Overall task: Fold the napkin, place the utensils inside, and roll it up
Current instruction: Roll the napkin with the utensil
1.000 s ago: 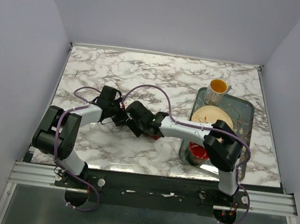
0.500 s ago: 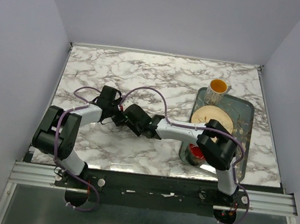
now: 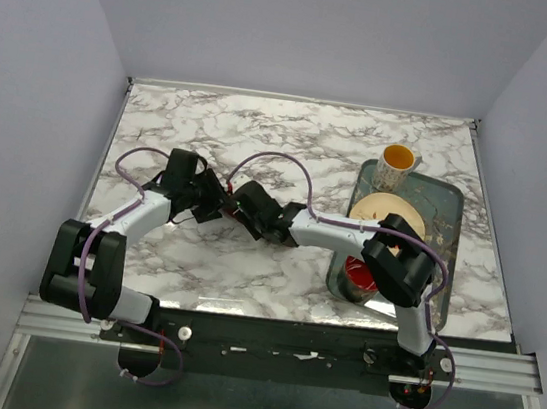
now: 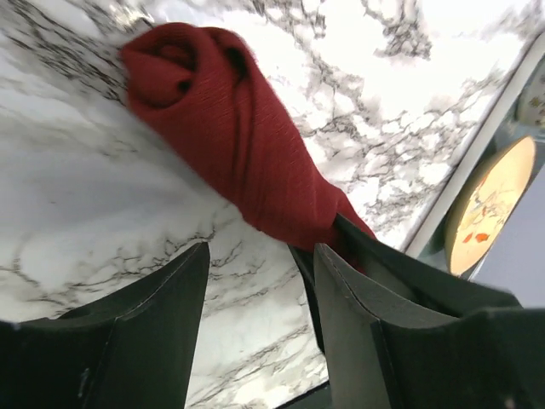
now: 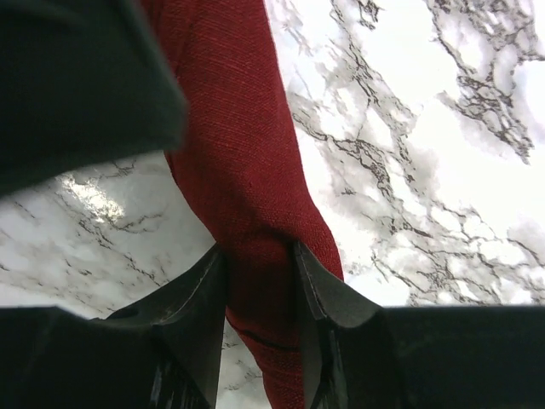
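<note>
The napkin [image 4: 238, 145] is a maroon cloth rolled into a tight tube, lying on the marble table. My right gripper [image 5: 260, 256] is shut on the middle of the napkin [image 5: 243, 153], its fingers pressing both sides of the roll. My left gripper [image 4: 260, 256] stands open just short of the roll, with only bare marble between its fingers. In the top view the left gripper [image 3: 205, 201] and right gripper [image 3: 230, 209] face each other at the table's middle left and hide most of the cloth. The utensils are out of view.
A grey tray [image 3: 451, 198] at the right holds a cream plate [image 3: 384, 211], a red bowl [image 3: 357, 276] and a mug [image 3: 398, 160] with a yellow inside. The plate [image 4: 494, 204] and the tray's rim also appear in the left wrist view.
My left arm has drawn back to the left, off the roll. The right gripper has moved a little down and its jaws have narrowed onto the napkin.
</note>
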You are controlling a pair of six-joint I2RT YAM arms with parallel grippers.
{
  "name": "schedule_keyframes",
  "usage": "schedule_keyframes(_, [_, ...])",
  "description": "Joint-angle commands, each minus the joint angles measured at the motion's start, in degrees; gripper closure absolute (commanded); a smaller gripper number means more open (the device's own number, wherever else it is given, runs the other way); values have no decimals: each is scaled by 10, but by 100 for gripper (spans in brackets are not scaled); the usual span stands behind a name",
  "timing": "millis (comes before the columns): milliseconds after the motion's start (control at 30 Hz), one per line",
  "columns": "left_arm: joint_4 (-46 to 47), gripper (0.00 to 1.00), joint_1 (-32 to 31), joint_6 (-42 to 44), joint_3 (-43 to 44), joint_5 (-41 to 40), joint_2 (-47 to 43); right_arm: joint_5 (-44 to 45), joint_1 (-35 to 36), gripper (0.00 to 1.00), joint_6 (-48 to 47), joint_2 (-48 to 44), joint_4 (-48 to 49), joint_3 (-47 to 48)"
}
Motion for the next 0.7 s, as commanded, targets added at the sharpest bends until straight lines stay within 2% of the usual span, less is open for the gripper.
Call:
schedule_keyframes(0, [-42, 38, 48, 36, -11, 0, -44, -106, -46, 62, 63, -4, -43, 20])
schedule_keyframes(133, [-55, 38, 73, 48, -10, 9, -61, -202, -91, 62, 113, -7, -61, 30])
schedule_keyframes(167, [-57, 38, 74, 50, -8, 11, -64, -256, -100, 62, 123, -7, -62, 30])
schedule_keyframes(267, [-58, 38, 76, 54, -1, 23, -66, -341, -138, 62, 163, -2, -63, 32])
schedule_keyframes(533, [-50, 38, 77, 56, -1, 47, -62, -452, -196, 62, 250, 27, -64, 39])
schedule_keyframes(667, [-44, 38, 76, 54, -1, 62, -62, -478, -206, 62, 274, 37, -62, 40])
